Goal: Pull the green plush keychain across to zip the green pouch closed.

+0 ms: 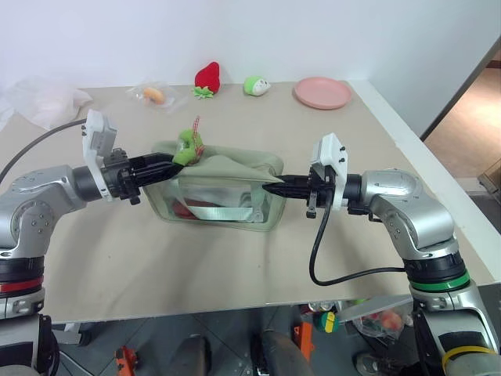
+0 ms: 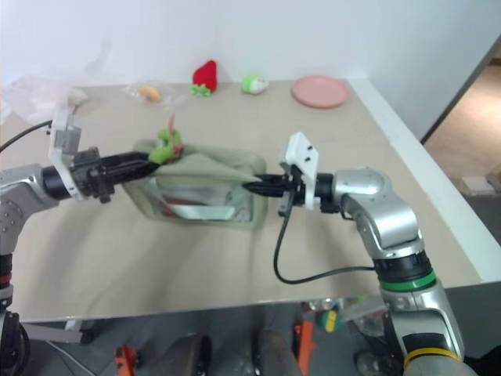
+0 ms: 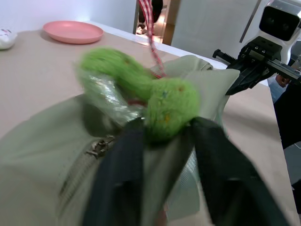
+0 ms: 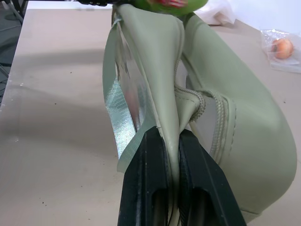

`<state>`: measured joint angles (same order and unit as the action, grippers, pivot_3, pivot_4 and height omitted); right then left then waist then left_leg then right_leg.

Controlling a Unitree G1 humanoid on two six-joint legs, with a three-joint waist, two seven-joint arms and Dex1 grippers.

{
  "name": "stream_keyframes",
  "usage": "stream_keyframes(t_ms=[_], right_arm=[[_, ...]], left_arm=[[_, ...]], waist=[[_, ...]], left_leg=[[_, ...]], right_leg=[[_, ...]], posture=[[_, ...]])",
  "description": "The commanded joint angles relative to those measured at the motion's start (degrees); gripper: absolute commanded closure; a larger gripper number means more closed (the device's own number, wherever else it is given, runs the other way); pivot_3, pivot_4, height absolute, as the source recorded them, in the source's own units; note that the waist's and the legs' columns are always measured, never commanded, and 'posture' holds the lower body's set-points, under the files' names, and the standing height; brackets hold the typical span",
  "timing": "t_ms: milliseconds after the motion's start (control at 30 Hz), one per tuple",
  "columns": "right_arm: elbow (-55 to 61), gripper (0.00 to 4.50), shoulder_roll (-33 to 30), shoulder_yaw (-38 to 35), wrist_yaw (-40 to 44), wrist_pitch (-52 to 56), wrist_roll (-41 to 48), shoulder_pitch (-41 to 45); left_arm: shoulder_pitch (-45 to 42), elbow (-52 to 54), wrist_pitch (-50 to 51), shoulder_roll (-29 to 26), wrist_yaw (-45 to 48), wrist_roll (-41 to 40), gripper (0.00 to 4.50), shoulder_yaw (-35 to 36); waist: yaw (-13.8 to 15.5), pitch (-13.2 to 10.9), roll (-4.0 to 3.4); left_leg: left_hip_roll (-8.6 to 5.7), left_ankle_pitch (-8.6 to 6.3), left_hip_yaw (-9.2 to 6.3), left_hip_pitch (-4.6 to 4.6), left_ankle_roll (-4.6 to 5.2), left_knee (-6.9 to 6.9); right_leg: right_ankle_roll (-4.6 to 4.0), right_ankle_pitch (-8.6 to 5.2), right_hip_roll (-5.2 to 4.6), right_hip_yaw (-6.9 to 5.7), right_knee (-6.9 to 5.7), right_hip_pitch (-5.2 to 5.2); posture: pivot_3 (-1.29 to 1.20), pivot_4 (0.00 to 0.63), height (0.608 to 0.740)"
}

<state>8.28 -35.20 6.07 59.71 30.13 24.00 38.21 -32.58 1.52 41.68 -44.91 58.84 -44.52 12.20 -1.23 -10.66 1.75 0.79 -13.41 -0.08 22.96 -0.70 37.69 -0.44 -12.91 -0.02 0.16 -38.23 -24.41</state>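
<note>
- While resting on the counter [image 1: 235, 266], green pouch [image 1: 227, 192] sits between both arms.
- Right gripper [image 1: 270, 186], at three o'clock: pinching pouch's end fabric, anchoring it.
- Left gripper [image 1: 174, 162], at nine: spread around green plush keychain [image 1: 188, 146], likely releasing.

a beige worktop [image 1: 156, 266] fills most of the scene, its surface matte and evenly lit, with a white edge [image 1: 415, 133] running down its right side. behind the worktop's far edge stands a plain white wall [image 1: 258, 31], bare and softly bright. to the right of the worktop the floor [image 1: 470, 133] is a warm tan colour, and a dark vertical strip [image 1: 495, 55] rises beside it at the picture's edge. below the worktop's near edge lies a grey floor [image 1: 227, 345], darker than the worktop, scattered with small orange, red and yellow items [image 1: 325, 321] that are too small to make out.
</note>
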Motion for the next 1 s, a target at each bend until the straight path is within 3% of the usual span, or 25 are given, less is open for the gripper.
stream_keyframes(t_ms=[33,300,467,600,1000], right_arm=[[2.18,4.50,-0.55,-1.26,-0.07,-0.28,0.64,0.24],[1.39,4.50,-0.29,-0.78,0.38,-0.65,0.39,0.95],[1.01,4.50,-0.18,-0.63,0.59,-0.86,0.31,1.26],[0.64,4.50,-0.05,-0.40,0.87,-1.12,0.20,1.44],[0.76,4.50,-0.23,-0.55,1.05,-1.04,0.14,1.58]], left_arm=[[-2.05,0.35,-0.53,0.03,-1.16,-2.19,1.85,4.51],[0.99,2.09,5.57,-2.31,-0.45,-13.91,1.85,15.52],[9.17,-1.19,3.38,-6.36,2.35,-10.06,1.85,18.64],[13.05,-5.81,1.64,-8.18,3.30,-5.79,1.85,17.48],[12.10,-5.61,0.66,-3.59,5.31,-2.62,1.85,9.39]], waist=[[0.00,0.00,0.00],[-0.09,0.00,0.00],[-0.07,0.00,0.00],[0.00,0.01,0.02],[0.00,0.03,0.08]], left_leg=[[0.00,0.00,0.00,0.00,0.00,0.00],[0.02,0.00,0.00,0.01,0.00,0.00],[0.02,0.00,0.00,-0.01,0.00,-0.02],[0.02,0.02,0.00,-0.04,-0.02,-0.01],[0.04,0.02,0.03,-0.02,-0.02,-0.01]], right_leg=[[0.00,0.00,0.00,0.00,0.00,0.00],[0.00,0.00,0.00,0.00,0.00,-0.02],[0.00,-0.01,0.00,0.00,-0.01,-0.03],[-0.04,0.02,-0.01,-0.02,-0.01,-0.02],[-0.04,0.03,-0.02,0.00,0.00,-0.03]], posture=[[0.00,0.150,0.740],[0.00,0.150,0.740],[0.00,0.150,0.740],[0.00,0.150,0.740],[0.00,0.150,0.740]])
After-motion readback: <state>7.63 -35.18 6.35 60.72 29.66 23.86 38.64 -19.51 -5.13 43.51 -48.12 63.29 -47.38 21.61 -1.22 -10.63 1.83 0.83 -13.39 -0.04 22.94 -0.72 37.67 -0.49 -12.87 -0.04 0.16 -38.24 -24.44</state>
